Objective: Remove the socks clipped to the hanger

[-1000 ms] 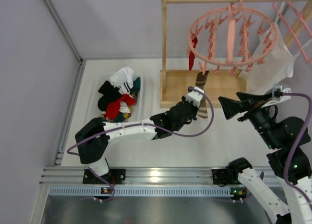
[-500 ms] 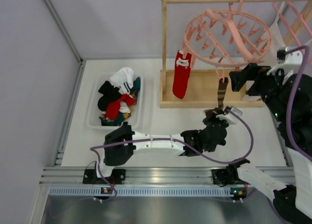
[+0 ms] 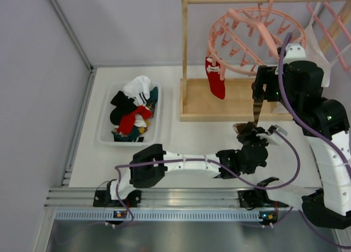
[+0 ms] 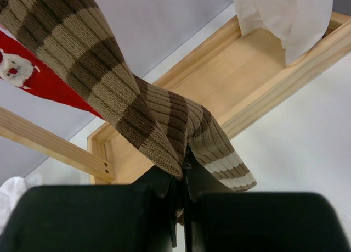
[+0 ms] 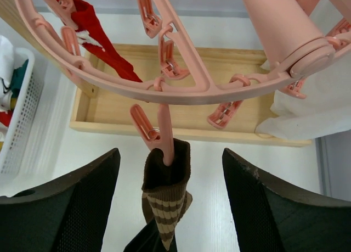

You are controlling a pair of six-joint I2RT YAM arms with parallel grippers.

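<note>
The left gripper (image 4: 184, 167) pinches the brown striped sock (image 4: 137, 109) tight. The right gripper (image 5: 170, 153) stands wide open, flanking the sock's clip (image 5: 163, 128) on the hanger (image 5: 186, 88).

The left arm (image 3: 186, 163) stretches along the desk's near edge, left gripper (image 4: 184, 169) pinched on a brown striped sock (image 4: 142, 109); the right gripper (image 5: 170, 153), raised toward the far right corner, gapes wide.

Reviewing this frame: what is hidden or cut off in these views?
Left wrist: the brown striped sock runs off the top edge; its clip is out of frame.
Top external: the right gripper covers that clip.
Right wrist: the bottom edge cuts off the sock's lower end.
Top external: in the basket, the pile hides lower socks.
</note>
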